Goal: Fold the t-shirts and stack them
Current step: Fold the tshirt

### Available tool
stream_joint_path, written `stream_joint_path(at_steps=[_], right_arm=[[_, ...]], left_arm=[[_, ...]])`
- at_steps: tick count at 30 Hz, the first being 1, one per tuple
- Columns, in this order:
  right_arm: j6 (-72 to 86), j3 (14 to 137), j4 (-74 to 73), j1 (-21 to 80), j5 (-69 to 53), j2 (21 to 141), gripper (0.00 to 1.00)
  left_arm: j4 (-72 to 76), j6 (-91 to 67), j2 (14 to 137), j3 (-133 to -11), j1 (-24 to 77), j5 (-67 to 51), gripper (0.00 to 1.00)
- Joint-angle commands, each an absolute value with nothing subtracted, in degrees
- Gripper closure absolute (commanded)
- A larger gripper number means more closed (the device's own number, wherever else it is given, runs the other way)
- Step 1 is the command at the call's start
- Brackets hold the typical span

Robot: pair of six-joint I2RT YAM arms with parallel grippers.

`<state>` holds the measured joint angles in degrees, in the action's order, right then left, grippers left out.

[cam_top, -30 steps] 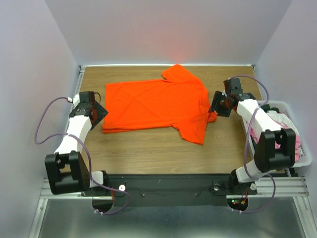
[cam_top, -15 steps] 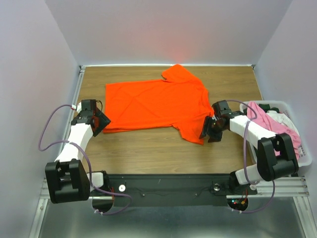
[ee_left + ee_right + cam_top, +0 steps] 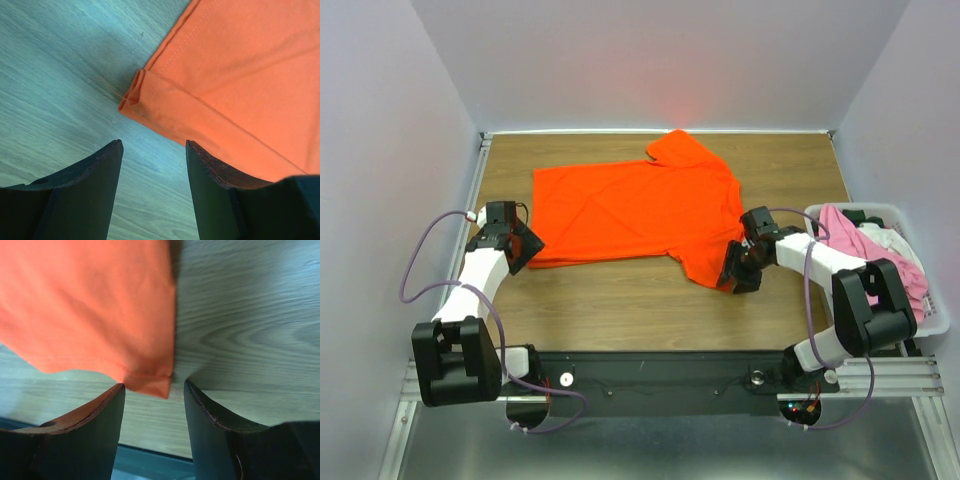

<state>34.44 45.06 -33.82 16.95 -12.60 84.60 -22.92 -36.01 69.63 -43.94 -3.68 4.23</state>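
Orange t-shirt [image 3: 630,215] lies spread flat on the wooden surface [image 3: 620,295]. Left pincer [image 3: 152,145] stands open just off the shirt's folded near-left corner, nothing between its jaws. Right pincer [image 3: 154,387] is open at the shirt's near sleeve corner; the hem tip possibly reaches into the gap, hard to tell.

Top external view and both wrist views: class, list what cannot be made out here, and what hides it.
- Orange t-shirt: top external view, lower layers hidden under its top layer.
- White bin: top external view, pink and white heap too bunched to count garments; the right arm covers part.
- Right gripper: right wrist view, whether it touches the sleeve corner cannot be told.
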Motion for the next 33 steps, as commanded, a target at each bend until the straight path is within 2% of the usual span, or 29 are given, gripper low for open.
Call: stream_joint_path(at_steps=[1, 4, 5, 7, 14, 17, 24, 33], right_arm=[[35.7, 44.6, -31.7, 18.7, -13.3, 86.0, 0.43], [36.0, 44.3, -31.7, 19.2, -11.8, 86.3, 0.46], [36.1, 44.4, -31.6, 19.2, -11.4, 86.3, 0.52], [36.4, 44.5, -31.6, 19.8, -9.9, 86.4, 0.55], [36.2, 47.9, -31.6, 19.8, -7.1, 85.3, 0.90], [35.8, 51.8, -31.9, 19.8, -6.7, 85.7, 0.99], [32.9, 65.9, -33.0, 19.8, -4.0, 90.3, 0.99], [29.5, 84.4, -33.2, 19.8, -0.4, 102.6, 0.99]], left_arm=[[-22.1, -35.7, 69.7, -43.4, -3.3, 4.5, 0.36], [-22.1, -35.6, 70.0, -43.3, -3.3, 4.5, 0.36], [-22.0, -35.6, 70.0, -43.3, -3.3, 4.5, 0.37], [-22.0, -35.6, 70.0, -43.3, -3.3, 4.5, 0.37], [-21.9, -35.5, 70.0, -43.4, -3.3, 4.7, 0.39], [-21.8, -35.5, 70.0, -43.6, -3.3, 4.7, 0.40], [-22.0, -35.2, 70.3, -44.4, -3.3, 4.7, 0.40], [-22.0, -34.9, 71.2, -44.9, -3.3, 4.6, 0.40]])
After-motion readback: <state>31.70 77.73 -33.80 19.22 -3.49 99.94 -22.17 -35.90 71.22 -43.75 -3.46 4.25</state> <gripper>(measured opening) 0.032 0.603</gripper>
